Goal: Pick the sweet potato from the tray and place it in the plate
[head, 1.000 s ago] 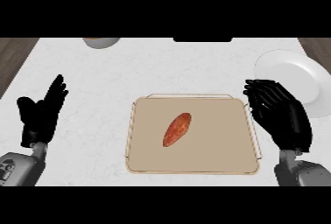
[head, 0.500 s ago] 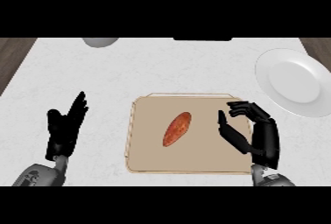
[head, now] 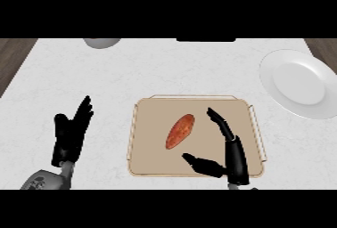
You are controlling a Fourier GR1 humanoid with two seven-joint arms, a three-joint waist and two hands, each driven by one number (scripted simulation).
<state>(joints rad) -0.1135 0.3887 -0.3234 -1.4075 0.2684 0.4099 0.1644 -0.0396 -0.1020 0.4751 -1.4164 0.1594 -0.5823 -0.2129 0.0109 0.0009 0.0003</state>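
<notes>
Swinging in over the tray (head: 150, 133), the right hand (head: 227, 153) now sits above its right half, where a second ago it hung outside the tray's right edge and half a second ago had only just crossed the rim. Its fingers are spread wide, one reaching up and away, the thumb jutting left near the tray's front edge, so nothing is held yet. The potato (head: 180, 131) lies just left of that hand, apart from it, in the open span between finger and thumb, and it has not shifted within the tray across the three moments. I judge this as the approach nearly done: the hand is lined up to close on the potato, while the carry has not begun. The plate (head: 296, 82) lies up and to the right of the hand, well apart, bare. The left hand (head: 71, 133) hovers open above the counter (head: 164, 67) left of the tray, fingers up, lower than it showed before. The potato is a tapered, reddish-orange spindle with a smooth, slightly mottled skin, lying aslant. The tray is a flat tan rectangle with a low raised rim and rounded corners; the plate is glossy white and round; the counter is pale, faintly veined stone.
</notes>
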